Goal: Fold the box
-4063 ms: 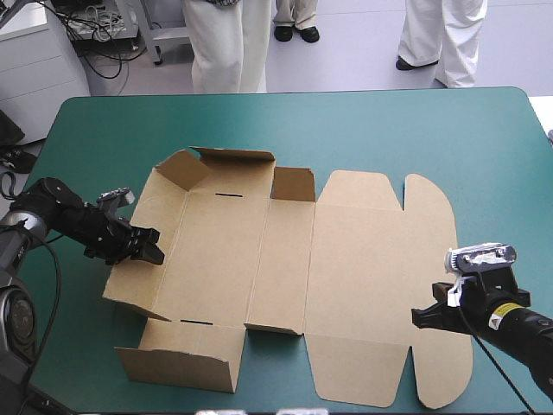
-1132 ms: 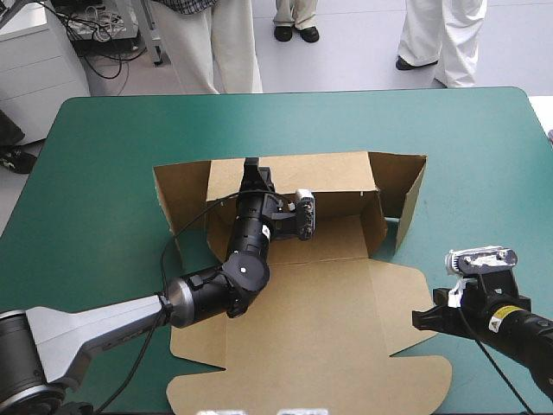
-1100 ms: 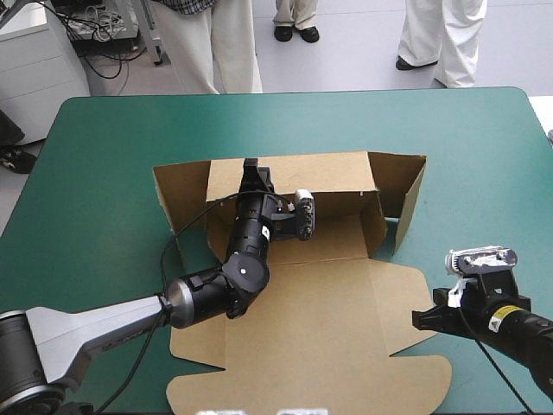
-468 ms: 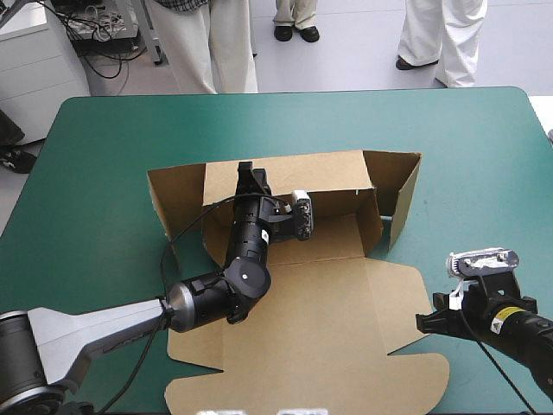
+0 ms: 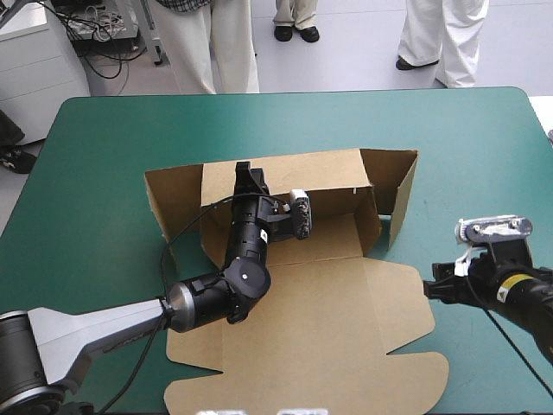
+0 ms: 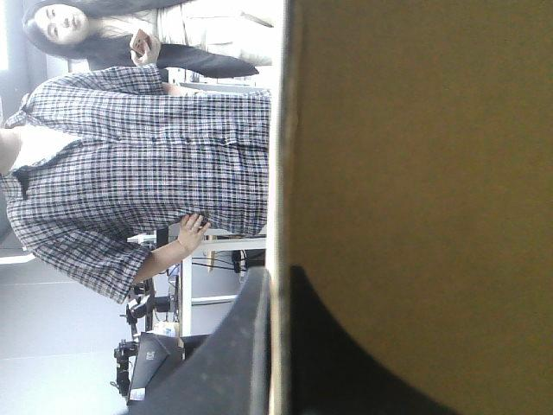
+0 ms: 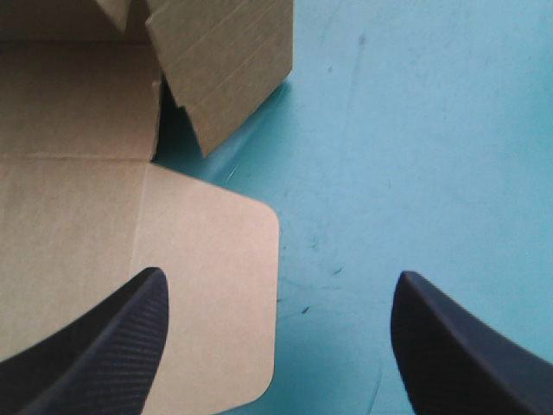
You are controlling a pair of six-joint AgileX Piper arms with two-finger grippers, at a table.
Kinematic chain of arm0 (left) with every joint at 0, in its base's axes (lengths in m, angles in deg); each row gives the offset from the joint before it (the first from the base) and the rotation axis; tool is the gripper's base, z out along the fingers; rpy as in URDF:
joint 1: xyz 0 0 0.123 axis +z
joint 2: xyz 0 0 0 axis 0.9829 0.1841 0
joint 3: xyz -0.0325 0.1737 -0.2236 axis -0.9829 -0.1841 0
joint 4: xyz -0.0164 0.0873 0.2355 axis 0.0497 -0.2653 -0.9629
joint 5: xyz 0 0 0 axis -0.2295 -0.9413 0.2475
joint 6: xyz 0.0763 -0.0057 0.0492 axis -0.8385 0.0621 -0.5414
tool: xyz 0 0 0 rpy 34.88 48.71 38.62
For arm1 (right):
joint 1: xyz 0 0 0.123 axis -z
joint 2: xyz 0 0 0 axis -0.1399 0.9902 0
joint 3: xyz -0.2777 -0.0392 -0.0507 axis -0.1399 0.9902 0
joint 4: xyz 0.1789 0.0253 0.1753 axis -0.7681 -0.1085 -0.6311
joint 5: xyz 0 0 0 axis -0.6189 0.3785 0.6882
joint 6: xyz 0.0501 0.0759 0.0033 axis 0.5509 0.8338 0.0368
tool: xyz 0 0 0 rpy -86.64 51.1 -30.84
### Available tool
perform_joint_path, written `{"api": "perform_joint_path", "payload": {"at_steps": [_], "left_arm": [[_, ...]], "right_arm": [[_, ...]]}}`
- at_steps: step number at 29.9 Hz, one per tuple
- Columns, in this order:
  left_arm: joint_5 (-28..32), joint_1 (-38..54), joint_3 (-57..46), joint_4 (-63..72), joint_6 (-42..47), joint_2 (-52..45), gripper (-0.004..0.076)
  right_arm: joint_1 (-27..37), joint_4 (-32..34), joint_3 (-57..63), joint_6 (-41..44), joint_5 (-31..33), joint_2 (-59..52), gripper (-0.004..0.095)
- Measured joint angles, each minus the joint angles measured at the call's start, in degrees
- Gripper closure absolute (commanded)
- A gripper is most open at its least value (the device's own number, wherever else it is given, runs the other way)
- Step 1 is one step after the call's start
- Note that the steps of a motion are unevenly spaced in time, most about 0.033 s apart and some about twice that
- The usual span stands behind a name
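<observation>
Risk of dragging: left gripper [image 5: 245, 172] pinches the box [image 5: 328, 311] by its far wall at upper centre, while right gripper [image 5: 432, 290], fingers apart at right, pins nothing, so the box may slide.

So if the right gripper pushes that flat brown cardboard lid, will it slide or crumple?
Probably slides stiffly: the brown cardboard box's lid lies flat, unbuckled. Thin board looks light, so it should move easily on the teal-green cover. The left gripper, pinching the far wall, may hold it back.
</observation>
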Motion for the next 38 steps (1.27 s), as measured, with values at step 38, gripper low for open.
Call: {"api": "perform_joint_path", "payload": {"at_steps": [38], "left_arm": [[0.4,0.0,0.0,0.3,-0.1,0.0,0.0756]], "right_arm": [[17.7,-24.1,-69.6,-16.8,17.1,65.8,0.0237]]}}
